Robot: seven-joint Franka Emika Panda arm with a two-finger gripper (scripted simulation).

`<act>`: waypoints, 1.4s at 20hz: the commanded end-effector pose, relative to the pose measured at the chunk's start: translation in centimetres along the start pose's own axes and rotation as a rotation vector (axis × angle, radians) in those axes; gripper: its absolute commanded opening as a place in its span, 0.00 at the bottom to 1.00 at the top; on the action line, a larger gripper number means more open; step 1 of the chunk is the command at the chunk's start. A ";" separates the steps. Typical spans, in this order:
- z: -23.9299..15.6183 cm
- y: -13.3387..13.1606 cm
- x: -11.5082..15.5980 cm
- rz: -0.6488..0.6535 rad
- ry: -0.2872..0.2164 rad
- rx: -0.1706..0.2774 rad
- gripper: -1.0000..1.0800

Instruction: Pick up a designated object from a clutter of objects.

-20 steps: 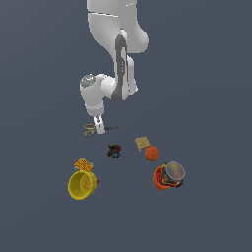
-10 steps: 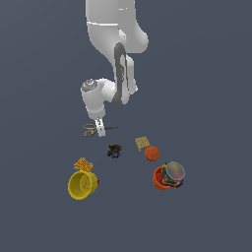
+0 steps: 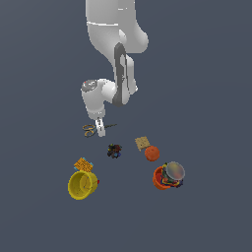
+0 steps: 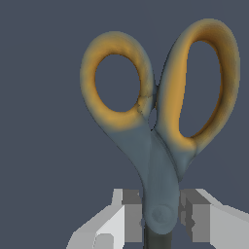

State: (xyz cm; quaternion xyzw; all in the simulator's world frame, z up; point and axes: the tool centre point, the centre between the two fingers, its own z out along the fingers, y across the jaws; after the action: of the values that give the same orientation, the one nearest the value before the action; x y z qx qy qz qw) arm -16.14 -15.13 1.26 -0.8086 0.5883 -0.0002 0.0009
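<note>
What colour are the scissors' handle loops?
Tan-orange, fading to grey-blue near the pivot on the scissors; clearest in the wrist view.

The exterior view looks from a raised, distant position facing the arm head-on, taking in the lower part of the arm, the gripper [image 3: 100, 129] and the clutter spread below it on the dark floor [image 3: 206, 98]. The wrist view looks straight down past the gripper [image 4: 160, 214] at very close range, so the scissors [image 4: 158, 116] between its fingers fill the frame. Both views share only the gripper tips and the scissors [image 3: 93, 129].
</note>
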 end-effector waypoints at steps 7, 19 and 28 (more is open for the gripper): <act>-0.5 -0.6 -0.4 0.000 0.000 0.000 0.00; -4.0 -4.2 -3.1 0.001 -0.001 -0.001 0.00; -8.7 -9.1 -6.5 0.002 0.003 -0.003 0.00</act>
State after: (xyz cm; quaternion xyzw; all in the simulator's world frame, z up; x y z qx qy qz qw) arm -10.17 -7.01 9.05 -0.8082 0.5890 0.0001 -0.0004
